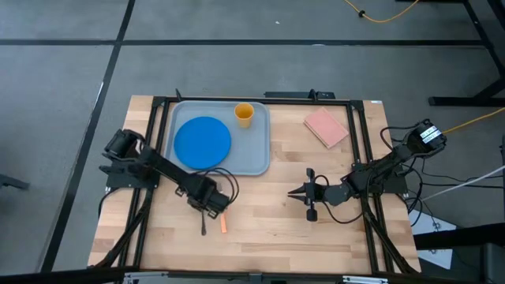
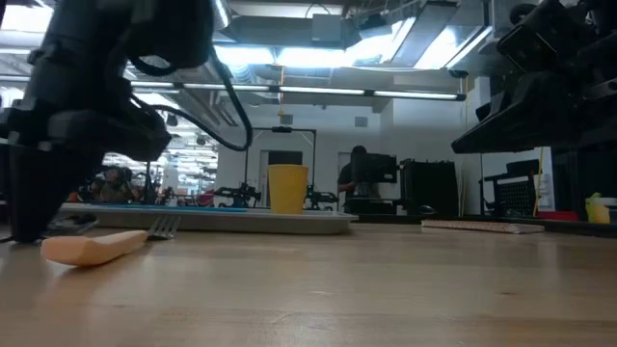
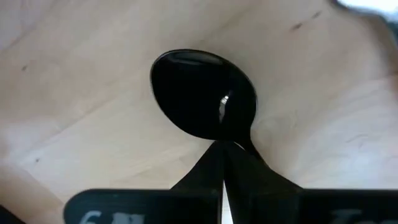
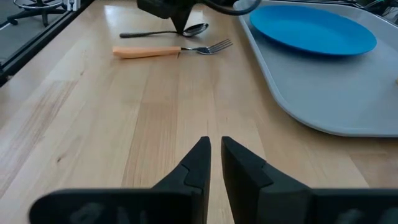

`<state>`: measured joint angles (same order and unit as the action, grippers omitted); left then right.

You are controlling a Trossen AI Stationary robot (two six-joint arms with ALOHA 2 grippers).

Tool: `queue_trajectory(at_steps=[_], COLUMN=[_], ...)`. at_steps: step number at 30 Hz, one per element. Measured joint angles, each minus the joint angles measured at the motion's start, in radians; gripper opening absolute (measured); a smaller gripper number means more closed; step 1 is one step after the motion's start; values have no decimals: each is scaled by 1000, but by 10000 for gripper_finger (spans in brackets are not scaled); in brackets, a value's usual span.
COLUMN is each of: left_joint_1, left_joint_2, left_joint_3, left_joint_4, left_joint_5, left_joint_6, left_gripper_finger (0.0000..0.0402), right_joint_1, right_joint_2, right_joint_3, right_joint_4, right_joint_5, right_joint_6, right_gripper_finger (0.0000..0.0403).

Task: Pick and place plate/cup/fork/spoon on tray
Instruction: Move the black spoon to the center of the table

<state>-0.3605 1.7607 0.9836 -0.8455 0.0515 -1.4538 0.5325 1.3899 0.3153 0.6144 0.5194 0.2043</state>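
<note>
**A:** Status on the left arm?

**B:** I've got the left pincer [image 1: 207,207] down on the bench [image 1: 260,237], just in front of the tray [image 1: 260,162]. In the left wrist view its fingertips [image 3: 214,163] are pinched together right at the neck of the spoon [image 3: 204,93], where bowl meets handle. Reads as closed on the spoon, which looks flat on the wood, not lifted.

**A:** Why grab at the neck?

**B:** My guess: it's the narrowest part, so the fingers can close around it, and it keeps the bowl clear ahead of the pincer.

**A:** Spoon orientation?

**B:** Long axis runs roughly front to back on the bench. Bowl end points toward the tray, handle trails toward the front edge. The fork [image 4: 171,50] lies just beside it, near parallel, tines [image 4: 214,46] toward the tray, orange handle toward the front edge. Apart, not touching, as far as I can tell.

**A:** What's already on the tray?

**B:** Plate [image 1: 202,143] on the left part, cup [image 1: 244,115] upright at the back rim. Spoon and fork are left.

**A:** Right arm?

**B:** Right pincer [image 1: 303,193] hangs over bare bench right of centre, fingers nearly together, holding nothing. Pink pad [image 1: 326,127] sits untouched behind it.
</note>
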Motion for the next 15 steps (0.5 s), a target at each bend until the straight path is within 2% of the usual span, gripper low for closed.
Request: queue_trajectory(at_steps=[7, 15], left_joint_1=[21, -11], left_joint_2=[-1, -2], left_joint_3=[0, -2], left_joint_4=[3, 40], left_joint_5=[41, 54], left_joint_6=[25, 18], left_gripper_finger=[0, 0], right_joint_1=[0, 0], right_joint_2=[0, 0], right_joint_3=[0, 0], right_joint_4=[-18, -19], right_joint_5=[0, 0], right_joint_6=[0, 0], right_gripper_finger=[45, 45])
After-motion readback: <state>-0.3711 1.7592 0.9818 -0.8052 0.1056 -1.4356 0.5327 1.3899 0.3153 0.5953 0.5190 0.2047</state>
